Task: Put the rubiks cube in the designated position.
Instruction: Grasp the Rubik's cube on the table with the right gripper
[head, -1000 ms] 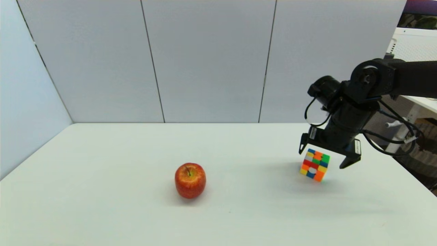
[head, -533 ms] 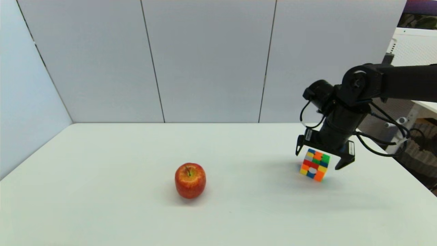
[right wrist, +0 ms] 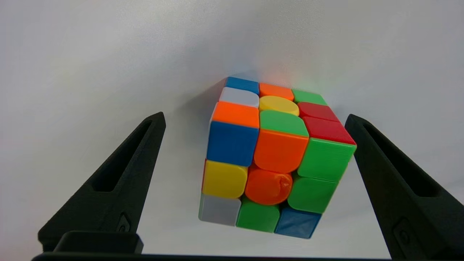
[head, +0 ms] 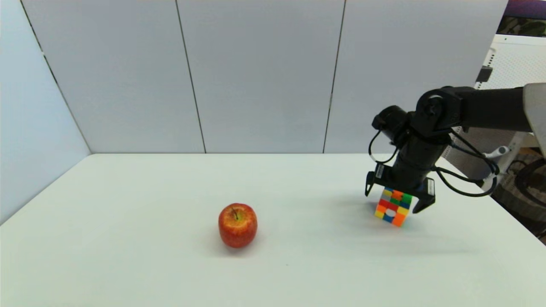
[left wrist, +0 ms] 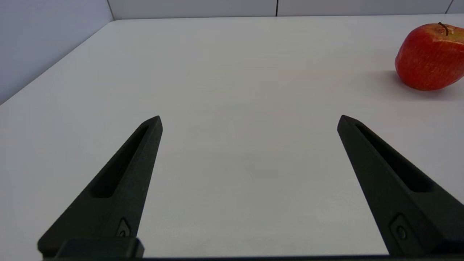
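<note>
1. Head view: right gripper (head: 399, 198) spread, straddling rubiks cube (head: 393, 207) near table (head: 128, 256) right edge; apple (head: 237, 224) mid-table
2. Left wrist: left gripper (left wrist: 250, 121) spread, idle
3. Right wrist: cube off-centre; grasp pending, centre, then close

The rubiks cube (right wrist: 275, 156) looked like smooth, slightly glossy stickerless plastic with rounded tiles. Right gripper (right wrist: 253, 119) fingers were matt black plastic, kinda moulded looking, same as the left gripper (left wrist: 249, 117). Table (head: 128, 256) was a plain matt white top, smooth. Apple (head: 237, 224) had a waxy, faintly shiny skin.
</note>
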Controlling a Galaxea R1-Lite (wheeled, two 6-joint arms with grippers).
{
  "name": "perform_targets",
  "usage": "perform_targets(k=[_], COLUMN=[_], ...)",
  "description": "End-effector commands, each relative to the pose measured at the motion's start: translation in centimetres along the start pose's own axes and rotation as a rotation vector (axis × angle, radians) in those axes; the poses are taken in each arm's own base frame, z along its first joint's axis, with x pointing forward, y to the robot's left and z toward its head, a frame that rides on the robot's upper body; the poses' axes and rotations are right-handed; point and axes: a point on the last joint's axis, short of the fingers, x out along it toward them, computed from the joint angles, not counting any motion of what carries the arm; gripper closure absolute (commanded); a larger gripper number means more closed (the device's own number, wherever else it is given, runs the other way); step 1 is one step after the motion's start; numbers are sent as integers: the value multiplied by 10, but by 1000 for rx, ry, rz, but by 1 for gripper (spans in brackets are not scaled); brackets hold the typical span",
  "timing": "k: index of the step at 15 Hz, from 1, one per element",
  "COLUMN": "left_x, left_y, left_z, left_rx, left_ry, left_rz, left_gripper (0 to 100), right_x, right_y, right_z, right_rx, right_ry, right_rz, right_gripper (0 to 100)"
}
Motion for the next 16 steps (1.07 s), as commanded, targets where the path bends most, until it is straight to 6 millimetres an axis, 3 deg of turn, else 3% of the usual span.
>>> perform_targets(k=[1, 10, 11, 16], left_x=[0, 0, 0, 0], left_y=[0, 0, 0, 0], left_z=[0, 0, 0, 0], left_rx=[1, 1, 1, 1], left_ry=[0, 0, 0, 0], left_rz=[0, 0, 0, 0], left_gripper=[0, 0, 0, 0], right_x=[6, 15, 16, 18], right_y=[1, 1, 1, 1], right_z=[0, 1, 0, 1], right_rx=[1, 2, 2, 1], right_ry=[18, 35, 38, 53], right_rz=[-10, -26, -27, -16], right_gripper=[0, 0, 100, 100])
